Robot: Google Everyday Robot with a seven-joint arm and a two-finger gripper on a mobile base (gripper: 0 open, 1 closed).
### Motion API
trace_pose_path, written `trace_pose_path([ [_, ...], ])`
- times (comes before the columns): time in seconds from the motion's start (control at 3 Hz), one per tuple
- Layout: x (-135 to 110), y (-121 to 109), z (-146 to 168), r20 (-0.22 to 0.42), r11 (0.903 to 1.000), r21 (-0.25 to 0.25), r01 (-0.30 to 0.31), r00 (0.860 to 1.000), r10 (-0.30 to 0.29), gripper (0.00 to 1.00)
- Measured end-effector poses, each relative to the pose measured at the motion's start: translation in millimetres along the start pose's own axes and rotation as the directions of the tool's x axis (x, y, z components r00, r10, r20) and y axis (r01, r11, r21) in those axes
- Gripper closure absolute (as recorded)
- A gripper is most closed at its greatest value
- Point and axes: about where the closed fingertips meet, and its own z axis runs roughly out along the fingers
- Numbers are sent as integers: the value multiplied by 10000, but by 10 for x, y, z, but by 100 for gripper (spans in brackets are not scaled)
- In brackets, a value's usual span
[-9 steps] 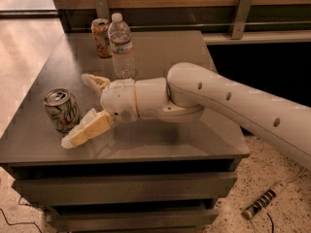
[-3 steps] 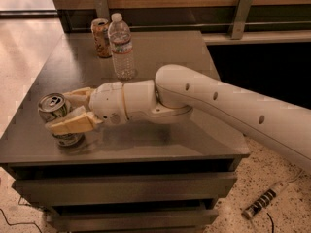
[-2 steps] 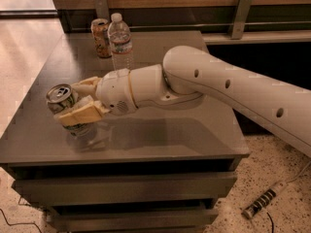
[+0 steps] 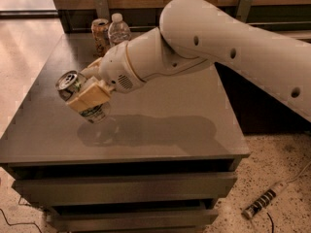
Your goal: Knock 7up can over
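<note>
The 7up can (image 4: 73, 85) is a small silver can with green lettering and a silver top. It is tilted to the left and held above the left part of the grey table (image 4: 160, 120), its shadow below it. My gripper (image 4: 83, 89) is shut on the can, one tan finger (image 4: 90, 97) across its front and the other behind it. The white arm reaches in from the right.
An orange-brown can (image 4: 100, 34) and a clear plastic water bottle (image 4: 118, 30) stand at the back of the table. Drawers sit under the tabletop. A power strip (image 4: 265, 205) lies on the floor at the right.
My gripper moved left to the can, closed on it, then lifted and tilted it off the table. The arm has risen and swung closer to the camera.
</note>
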Motion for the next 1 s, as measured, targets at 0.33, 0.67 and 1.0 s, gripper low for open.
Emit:
trace_pose_path([
  [0.33, 15, -113, -28, -1074, 9996, 277, -18, 9942, 47, 100],
  [0.67, 75, -208, 46, -2220, 9983, 575, 62, 9750, 67, 100],
  [1.0, 167, -260, 206, -3024, 9978, 662, 14, 9530, 187, 100],
])
